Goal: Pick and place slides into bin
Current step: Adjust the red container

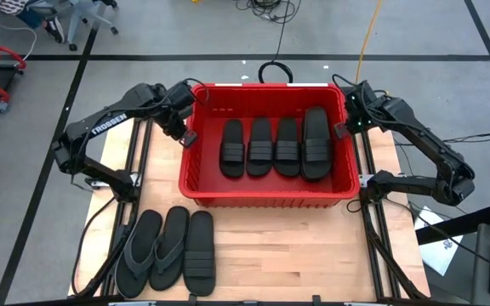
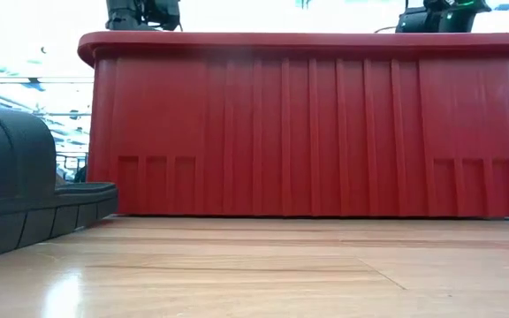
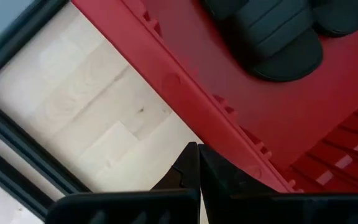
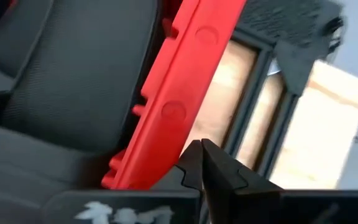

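Four slides (image 1: 275, 146) lie side by side inside the bin (image 1: 266, 191), and three more (image 1: 167, 252) wait on the table (image 1: 313, 255) in front of it, near the left corner. Both arms sit at the bin's upper edges: the left gripper (image 1: 187, 136) just over the left rim, the right gripper (image 1: 342, 129) at the right rim, each with jaws clenched and nothing held.

The risk, as I read it: both grippers hang right beside the rolled rim, so a careless swing could clip the wall and shove the bin, or drag it across the table. The three waiting slides lie pressed together, so jaws coming down on one may snag its neighbour, and the thin thong strap looks a slippery thing to pinch.

Hidden: the low view is filled by the bin's red wall, with only one slide's edge (image 2: 25, 190) at the side. Only seven slides show; whether another lies out of view I cannot tell.
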Tool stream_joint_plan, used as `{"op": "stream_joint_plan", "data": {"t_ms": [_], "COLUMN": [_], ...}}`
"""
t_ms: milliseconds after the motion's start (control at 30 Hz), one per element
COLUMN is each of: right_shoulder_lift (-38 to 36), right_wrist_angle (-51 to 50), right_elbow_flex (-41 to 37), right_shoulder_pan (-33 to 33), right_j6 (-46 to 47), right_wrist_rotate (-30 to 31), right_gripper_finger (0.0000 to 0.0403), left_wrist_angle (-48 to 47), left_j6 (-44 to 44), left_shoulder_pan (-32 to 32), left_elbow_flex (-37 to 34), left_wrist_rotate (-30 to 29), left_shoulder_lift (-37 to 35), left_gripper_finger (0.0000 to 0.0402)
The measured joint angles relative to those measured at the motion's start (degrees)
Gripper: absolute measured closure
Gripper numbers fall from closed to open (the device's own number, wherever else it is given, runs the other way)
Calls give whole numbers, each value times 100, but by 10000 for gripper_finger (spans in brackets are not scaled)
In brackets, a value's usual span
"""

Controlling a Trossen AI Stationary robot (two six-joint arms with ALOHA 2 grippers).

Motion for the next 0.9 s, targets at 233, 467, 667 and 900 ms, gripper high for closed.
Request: {"op": "stream_joint_plan", "data": {"t_ms": [233, 467, 667, 900], "right_shoulder_lift": [-287, -812, -1385, -1840], "right_wrist_angle": [87, 143, 449, -780], "right_elbow_flex": [99, 571, 1119, 1201], "right_shoulder_pan": [4, 7, 0, 267], "right_j6": [-248, -1194, -1830, -1849], "right_wrist_rotate": [54, 101, -1256, -4339], "right_gripper_finger": [403, 403, 403, 403], "left_wrist_angle": [-68, 308, 506, 348], "left_j6": [366, 1140, 1724, 1670], "left_shoulder_pan": [-9, -234, -827, -1571], "left_elbow_flex": [0, 2, 9, 11], "left_wrist_rotate": [-339, -95, 726, 500], "left_shoulder_lift": [-231, -927, -1405, -1443], "left_gripper_finger": [401, 401, 401, 401]}}
